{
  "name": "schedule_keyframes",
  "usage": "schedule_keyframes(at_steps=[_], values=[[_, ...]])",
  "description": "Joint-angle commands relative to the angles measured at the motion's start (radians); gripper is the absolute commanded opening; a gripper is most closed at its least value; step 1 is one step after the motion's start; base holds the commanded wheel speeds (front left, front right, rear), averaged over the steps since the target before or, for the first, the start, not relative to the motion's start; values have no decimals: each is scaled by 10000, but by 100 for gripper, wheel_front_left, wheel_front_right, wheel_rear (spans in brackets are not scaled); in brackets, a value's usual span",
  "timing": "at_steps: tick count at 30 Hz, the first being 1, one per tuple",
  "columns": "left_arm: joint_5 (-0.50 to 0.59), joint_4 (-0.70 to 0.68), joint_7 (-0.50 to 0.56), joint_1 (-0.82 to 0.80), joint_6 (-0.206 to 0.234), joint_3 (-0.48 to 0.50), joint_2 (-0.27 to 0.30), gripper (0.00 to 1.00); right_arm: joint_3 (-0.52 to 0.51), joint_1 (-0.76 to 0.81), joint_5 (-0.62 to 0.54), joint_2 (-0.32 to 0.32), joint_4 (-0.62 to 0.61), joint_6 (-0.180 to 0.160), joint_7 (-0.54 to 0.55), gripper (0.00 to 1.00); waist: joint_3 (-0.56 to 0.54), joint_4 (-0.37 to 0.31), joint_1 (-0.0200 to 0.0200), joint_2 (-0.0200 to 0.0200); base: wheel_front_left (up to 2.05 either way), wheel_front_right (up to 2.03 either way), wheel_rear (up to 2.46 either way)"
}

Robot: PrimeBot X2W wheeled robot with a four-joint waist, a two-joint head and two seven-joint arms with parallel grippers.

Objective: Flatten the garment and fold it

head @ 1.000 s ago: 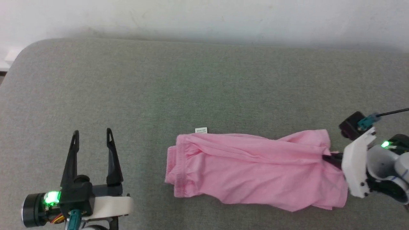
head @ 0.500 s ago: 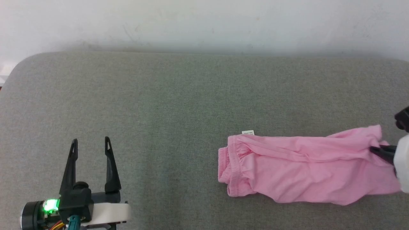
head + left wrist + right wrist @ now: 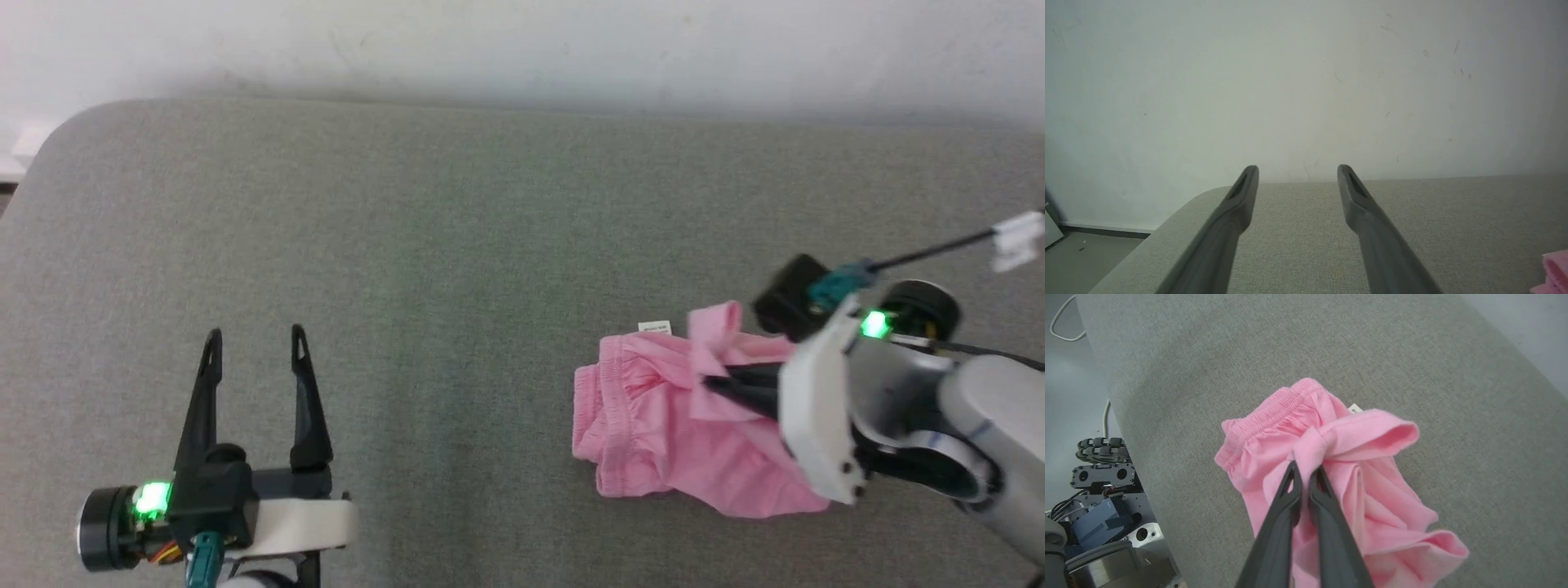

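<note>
The garment (image 3: 653, 416), pink shorts with a gathered waistband (image 3: 1267, 414) and a small white tag (image 3: 654, 327), lies bunched on the grey cushion at the right. My right gripper (image 3: 709, 382) is shut on a hem of the garment (image 3: 1331, 445), lifted and carried over toward the waistband; in the right wrist view the closed gripper (image 3: 1304, 467) pinches the gathered fabric. Far to the left, my left gripper (image 3: 255, 336) hovers open and empty over bare cushion. The left wrist view has the left gripper (image 3: 1297, 169) with its fingers spread, and a pink edge of the garment (image 3: 1555, 271) at the lower right.
The grey cushion (image 3: 424, 245) spreads wide, with its rounded corner at the far left and a white wall (image 3: 522, 41) behind. In the right wrist view the robot's base and cables (image 3: 1098, 498) stand beside the cushion's edge.
My right gripper has carried the held hem leftward over the garment, which went from stretched out long to doubled up and bunched. The head view shifted between frames. The left gripper stayed open.
</note>
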Motion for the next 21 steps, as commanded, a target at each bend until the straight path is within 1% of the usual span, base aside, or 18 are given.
schedule_keyframes(at_steps=[1, 4, 7, 12, 16, 17, 18, 19, 21], values=[[125, -24, -47, -240, -74, -56, -71, 100, 212, -276, -86, 333, 257, -9, 77, 0, 309, 310, 0, 0, 0, 0, 0], [133, -9, -47, -448, -116, -137, -172, 100, 820, -755, -149, 1014, 1041, -9, 205, 0, 529, 543, 0, 0, 0, 0, 0], [144, 19, -47, -574, -148, -186, -233, 100, 1365, -1036, -136, 1463, 1936, -9, 191, 0, 713, 719, 0, 0, 0, 0, 0], [136, 52, -47, -686, -113, -140, -315, 100, 2190, -1143, -3, 1876, 3344, -9, -97, 0, 894, 829, 0, 0, 0, 0, 0], [169, 119, -47, -648, -79, -69, -305, 100, 2809, -1243, 25, 1996, 3822, -9, -602, 0, 828, 709, 0, 0, 0, 0, 0], [193, 162, -47, -621, -69, -59, -284, 100, 2982, -1364, -161, 1947, 3776, -9, -796, 10, 765, 651, 0, 0, 0, 0, 0], [202, 222, -47, -587, -57, -48, -271, 100, 3094, -1436, -253, 1897, 3694, -9, -1015, 45, 674, 582, 0, 0, 0, 0, 0], [194, 298, -47, -526, -45, -24, -258, 100, 3158, -1472, -226, 1861, 3564, -9, -1232, 100, 566, 484, 0, 0, 0, 0, 0], [179, 431, -47, -403, -36, 16, -227, 100, 3226, -1645, -378, 1688, 3211, -9, -1839, 100, 322, 286, 0, 0, 0, 0, 0]])
